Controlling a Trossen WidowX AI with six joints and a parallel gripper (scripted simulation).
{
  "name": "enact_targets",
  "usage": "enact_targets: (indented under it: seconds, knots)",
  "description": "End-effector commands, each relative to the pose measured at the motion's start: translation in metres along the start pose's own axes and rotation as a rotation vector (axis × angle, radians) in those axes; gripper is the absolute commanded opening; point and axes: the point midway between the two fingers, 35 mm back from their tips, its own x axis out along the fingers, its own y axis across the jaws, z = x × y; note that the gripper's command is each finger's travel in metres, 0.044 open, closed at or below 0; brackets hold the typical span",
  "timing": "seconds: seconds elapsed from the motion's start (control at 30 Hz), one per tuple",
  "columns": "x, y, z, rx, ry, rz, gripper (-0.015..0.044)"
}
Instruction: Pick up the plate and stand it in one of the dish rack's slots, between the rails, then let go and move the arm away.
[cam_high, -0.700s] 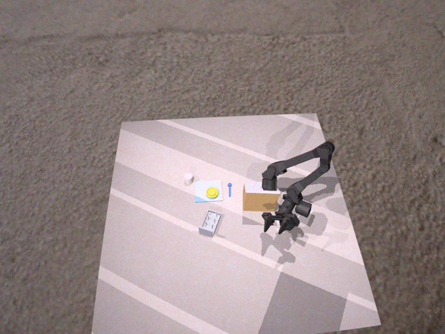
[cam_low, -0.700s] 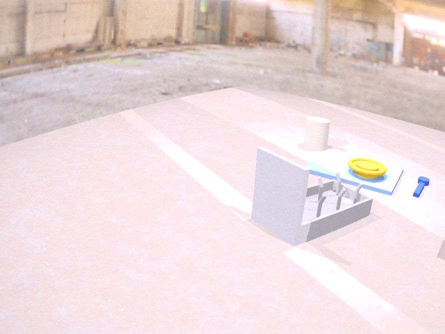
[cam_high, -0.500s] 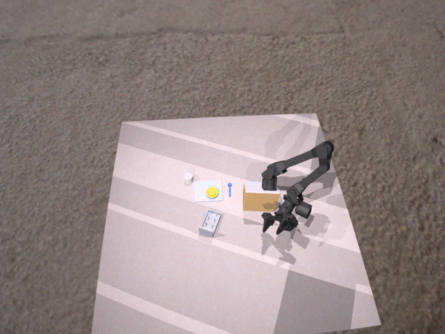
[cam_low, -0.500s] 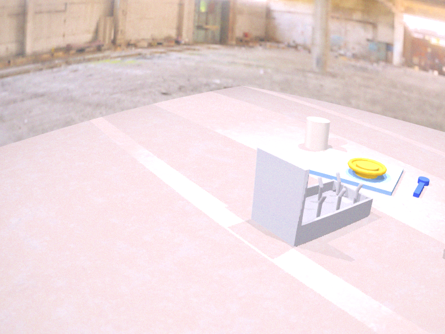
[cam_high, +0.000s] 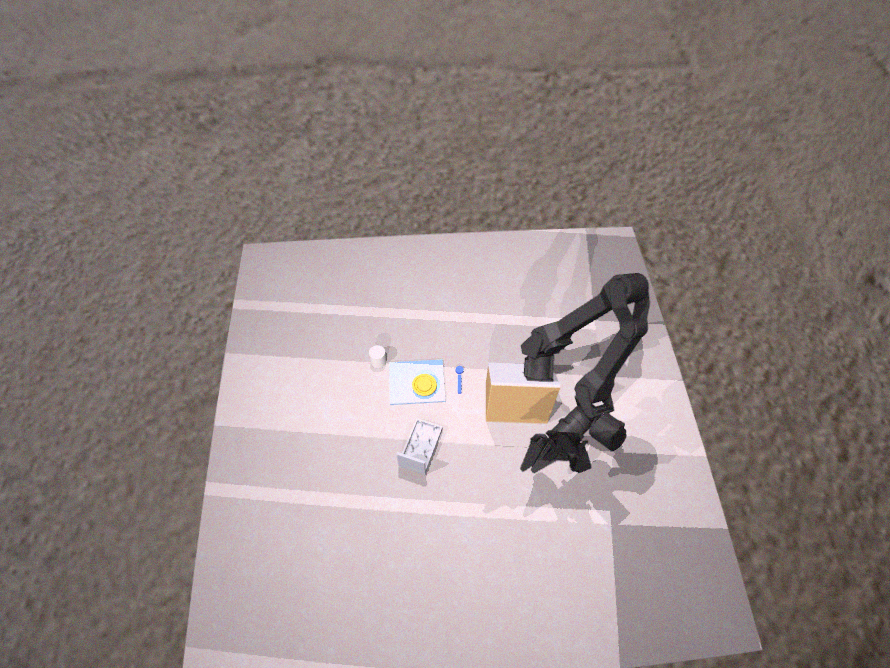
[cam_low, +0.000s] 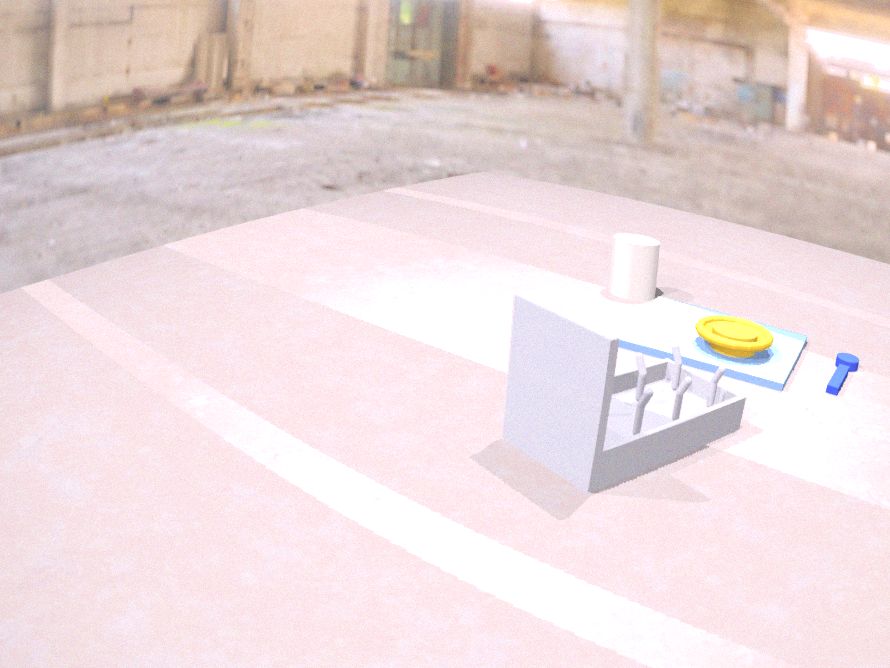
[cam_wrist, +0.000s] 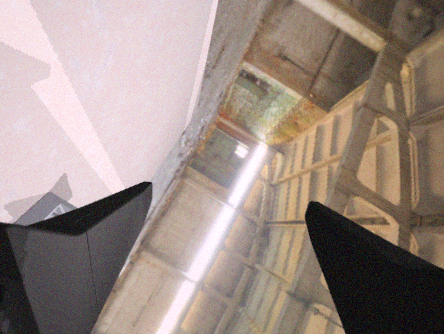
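The yellow plate (cam_high: 424, 384) (cam_low: 733, 332) lies flat, rim up, on a thin light-blue board. The grey dish rack (cam_high: 411, 462) (cam_low: 557, 388) stands nearby on the table, with a tall panel at one end and several forked pegs inside its low walls. My gripper (cam_high: 529, 467) (cam_wrist: 231, 199) is open and empty. In the top view it is raised above the table, well to the right of the rack and plate. It is out of view in the exterior view. The plate does not show in the wrist view.
An orange-sided box (cam_high: 521, 402) with a pale top stands under the arm's base. A white cylinder (cam_high: 377, 355) (cam_low: 634, 266) stands by the board's far corner. A blue spoon-like object (cam_high: 460, 381) (cam_low: 841, 370) lies between board and box.
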Motion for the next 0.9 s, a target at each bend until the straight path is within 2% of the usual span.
enact_targets:
  seconds: [0.0,0.43,0.87]
  knots:
    - [0.008,-0.007,-0.003,0.109,0.022,0.062,0.04]
    - [0.04,-0.023,-0.037,0.462,0.159,0.286,0.04]
    - [0.071,-0.028,-0.091,0.814,0.336,0.488,0.04]
